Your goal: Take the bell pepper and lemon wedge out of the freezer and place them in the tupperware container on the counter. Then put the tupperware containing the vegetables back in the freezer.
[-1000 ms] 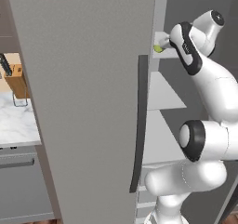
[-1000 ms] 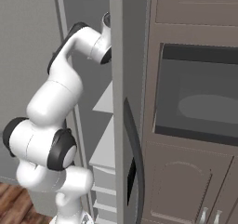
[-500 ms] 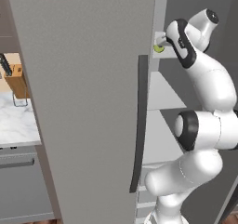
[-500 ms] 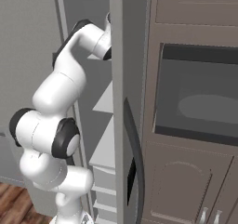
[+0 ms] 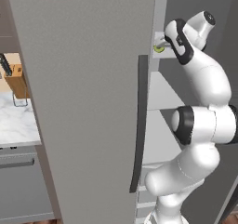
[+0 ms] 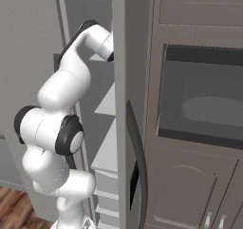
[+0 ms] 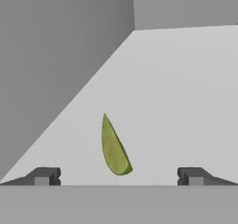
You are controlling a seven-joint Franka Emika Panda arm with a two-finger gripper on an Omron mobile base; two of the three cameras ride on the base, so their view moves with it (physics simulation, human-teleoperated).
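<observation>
Inside the freezer (image 5: 83, 102), on an upper pale grey shelf (image 7: 176, 93), the lemon wedge (image 7: 113, 147) stands on its narrow edge, its point aimed toward the back wall. The hand (image 7: 118, 176) is reached in over that shelf with its two fingertips (image 7: 44, 175) spread as wide as they go, one on either side of the wedge and well apart from it; nothing is held. Judgement: the wide spread is there to give clearance around the thin piece, and the wedge sits nearly centred between the tips, somewhat nearer the left one in the hand view, so the hand looks lined up for a pinch across its flat faces. Seen from the left base view, the wedge (image 5: 159, 48) shows as a small yellow-green spot at the shelf's front edge, just beside the open door's edge, with the arm bent sharply upward to enter the compartment from the side. The bench (image 5: 16, 121) lies beyond the door, away from the freezer opening. Likely step in hand: approach before closing on the wedge.
</observation>
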